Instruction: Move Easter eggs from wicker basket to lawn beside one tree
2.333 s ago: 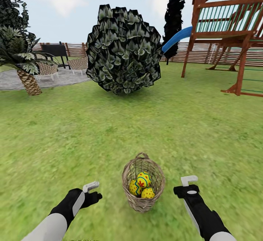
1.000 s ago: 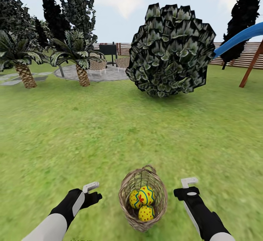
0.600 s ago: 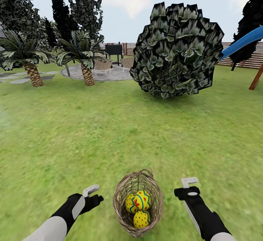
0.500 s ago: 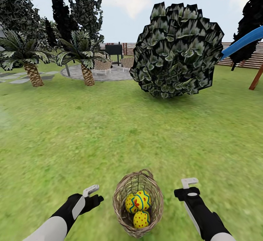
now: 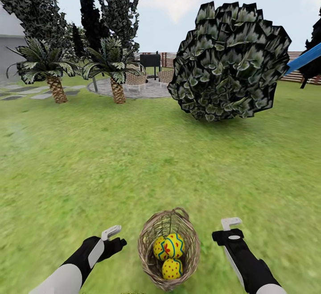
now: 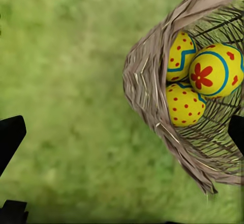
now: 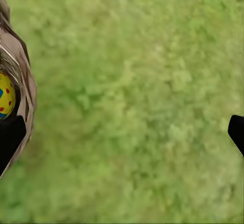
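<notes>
- Our left gripper [image 5: 117, 236] hangs low over the lawn [image 5: 111, 160], just beside the basket [image 5: 147, 245] on its left; in the left wrist view its dark fingers [image 6: 11, 135] sit at opposite edges of the picture, so it stands wide and holds nothing.
- Our right gripper [image 5: 230, 222] hangs just beside the basket on the other side, also wide and empty, with bare grass between its fingers [image 7: 10, 137] in the right wrist view.
- The basket stands upright on the grass between our two arms, and all three eggs [image 5: 171, 246] are inside it, touching one another (a flower-marked one [image 6: 216, 70] on top, a dotted one [image 6: 184, 104] nearest the rim).
- We judge the step in hand to be the first pick, so nothing of the task is done yet.
- To do it well, we bring one gripper over the open mouth, not through the weave, and close on the topmost egg across its narrow middle.
- We keep the fingers clear of the rim, since a nudge could tip the basket and scatter the eggs.
- The nearest trunked trees [image 5: 117, 89] stand close together, far across the lawn, so a carry lies ahead; which one fits the task we cannot tell from here.
</notes>
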